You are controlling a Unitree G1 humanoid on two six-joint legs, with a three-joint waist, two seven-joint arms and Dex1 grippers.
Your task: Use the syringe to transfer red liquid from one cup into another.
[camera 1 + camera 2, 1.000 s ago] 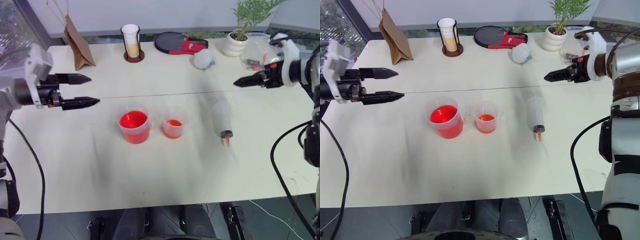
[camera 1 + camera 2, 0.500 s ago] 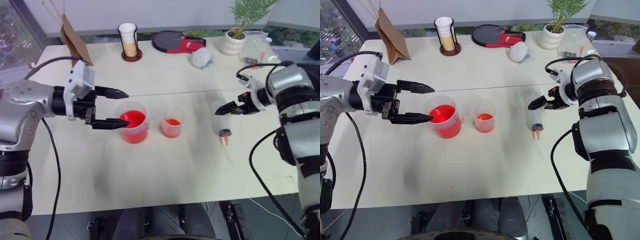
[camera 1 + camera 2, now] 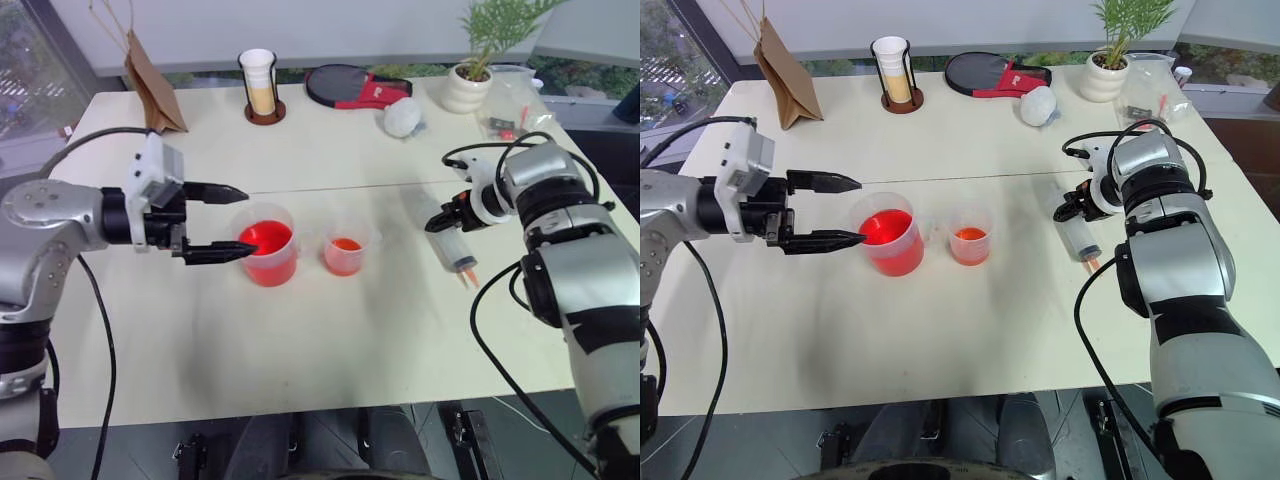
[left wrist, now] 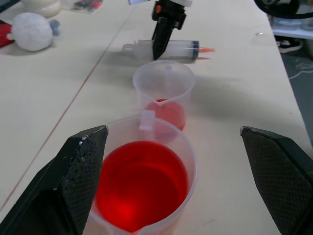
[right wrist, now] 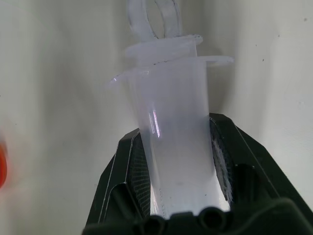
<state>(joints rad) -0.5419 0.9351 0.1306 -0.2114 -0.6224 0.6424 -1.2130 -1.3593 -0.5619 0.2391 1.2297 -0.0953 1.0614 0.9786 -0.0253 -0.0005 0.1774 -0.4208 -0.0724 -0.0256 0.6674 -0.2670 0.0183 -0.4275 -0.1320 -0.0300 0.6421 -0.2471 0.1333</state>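
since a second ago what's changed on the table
The right gripper came down from above the table and closed on the syringe, turning it slightly. The left gripper swung in, open, to flank the big cup. Both cups, including the small cup, stayed put.

Silver-grey arm shells, white wrist blocks, black textured fingers [image 4: 73, 181], looping black cables.
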